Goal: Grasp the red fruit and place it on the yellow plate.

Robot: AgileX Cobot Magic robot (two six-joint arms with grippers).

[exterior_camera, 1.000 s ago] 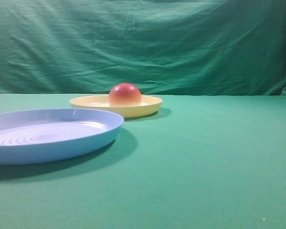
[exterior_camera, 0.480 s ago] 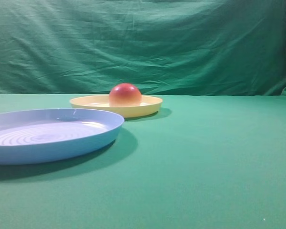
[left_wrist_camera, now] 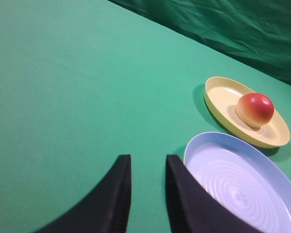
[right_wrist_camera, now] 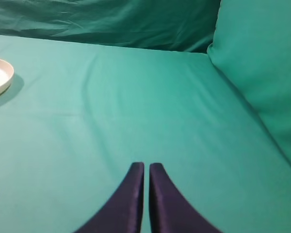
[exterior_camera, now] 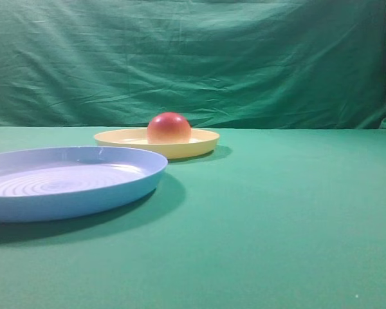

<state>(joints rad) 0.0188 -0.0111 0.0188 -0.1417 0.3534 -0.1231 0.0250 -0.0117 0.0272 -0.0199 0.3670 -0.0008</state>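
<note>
The light blue plate (exterior_camera: 64, 183), wide with concentric ridges in its floor, sits nearest the exterior high camera on the left, and the yellow plate (exterior_camera: 202, 140) lies just behind its right edge, the two rims close but apart. On the yellow plate rests the red fruit (exterior_camera: 168, 128), a glossy dome, deep red on top and fading to yellow at its base, set a little right of the plate's centre. Right of the yellow plate the green cloth (exterior_camera: 296, 212) runs bare to the draped backdrop (exterior_camera: 193, 58). In the left wrist view the left gripper (left_wrist_camera: 148, 165) hangs above the cloth, left of the blue plate's rim, its dark fingers slightly parted and holding nothing. The right gripper (right_wrist_camera: 146, 167) hovers well right of the yellow plate, fingers almost together, a thin slit between them, nothing gripped.
</note>
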